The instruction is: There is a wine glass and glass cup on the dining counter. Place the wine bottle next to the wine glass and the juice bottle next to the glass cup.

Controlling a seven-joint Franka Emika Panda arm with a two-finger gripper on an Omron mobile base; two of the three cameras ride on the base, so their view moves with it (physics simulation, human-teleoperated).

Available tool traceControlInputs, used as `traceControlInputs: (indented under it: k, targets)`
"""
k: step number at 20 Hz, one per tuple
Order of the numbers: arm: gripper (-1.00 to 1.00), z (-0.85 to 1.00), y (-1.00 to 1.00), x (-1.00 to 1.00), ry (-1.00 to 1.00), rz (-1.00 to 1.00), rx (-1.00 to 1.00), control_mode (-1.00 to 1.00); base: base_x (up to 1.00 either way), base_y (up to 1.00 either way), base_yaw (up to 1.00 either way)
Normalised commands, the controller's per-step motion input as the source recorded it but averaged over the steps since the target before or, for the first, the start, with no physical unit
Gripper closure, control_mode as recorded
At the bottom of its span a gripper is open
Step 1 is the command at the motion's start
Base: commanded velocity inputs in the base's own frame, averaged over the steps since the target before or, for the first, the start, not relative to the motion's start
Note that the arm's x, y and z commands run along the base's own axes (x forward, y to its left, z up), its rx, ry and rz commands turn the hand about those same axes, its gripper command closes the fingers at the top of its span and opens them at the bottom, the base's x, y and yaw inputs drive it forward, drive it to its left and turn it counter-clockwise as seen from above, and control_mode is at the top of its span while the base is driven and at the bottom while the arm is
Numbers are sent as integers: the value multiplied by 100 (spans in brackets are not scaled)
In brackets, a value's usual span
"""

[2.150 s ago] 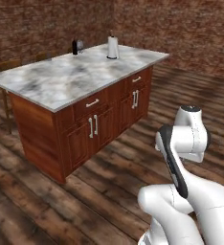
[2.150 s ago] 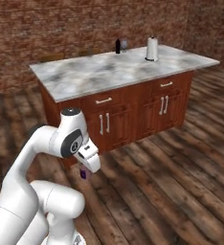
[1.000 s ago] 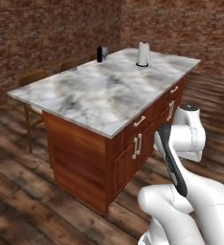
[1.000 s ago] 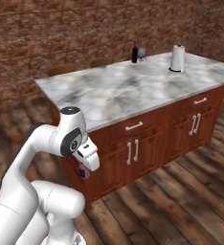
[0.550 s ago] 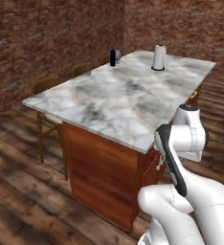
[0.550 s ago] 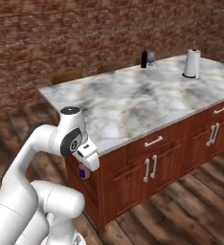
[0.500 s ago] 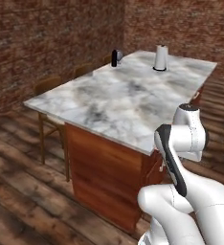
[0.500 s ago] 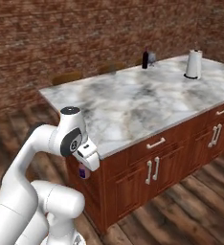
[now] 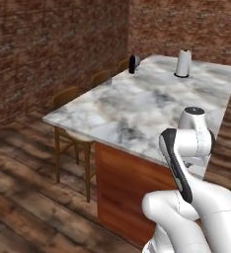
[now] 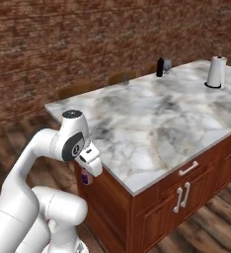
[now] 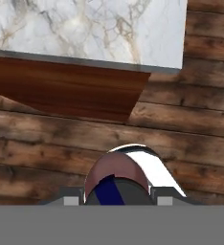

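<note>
The dining counter (image 9: 137,106) filled far more of both base views than it had two seconds earlier, its near corner now just ahead of the arm; the cameras had swung round with the driving base, while the counter itself had not moved. The wine bottle (image 10: 160,67) stood at the far edge with a glass (image 10: 167,63) just beside it. The juice bottle (image 10: 86,177) hung clamped in the gripper (image 10: 88,174), low beside the cabinet, so delivery seemed near.
</note>
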Motion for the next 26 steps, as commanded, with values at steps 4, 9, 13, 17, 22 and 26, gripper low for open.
traceControlInputs:
  k: [4, 9, 13, 17, 22, 26]
  targets:
    - [100, 0, 0, 0, 0, 0, 0, 100, 44, 74, -14]
    - [100, 0, 0, 0, 0, 0, 0, 100, 43, 75, -13]
    - [100, 0, 0, 0, 0, 0, 0, 100, 43, 76, -12]
    - [100, 0, 0, 0, 0, 0, 0, 100, 42, 77, -11]
    - [100, 0, 0, 0, 0, 0, 0, 100, 42, 77, -12]
    - [100, 0, 0, 0, 0, 0, 0, 100, 42, 75, -13]
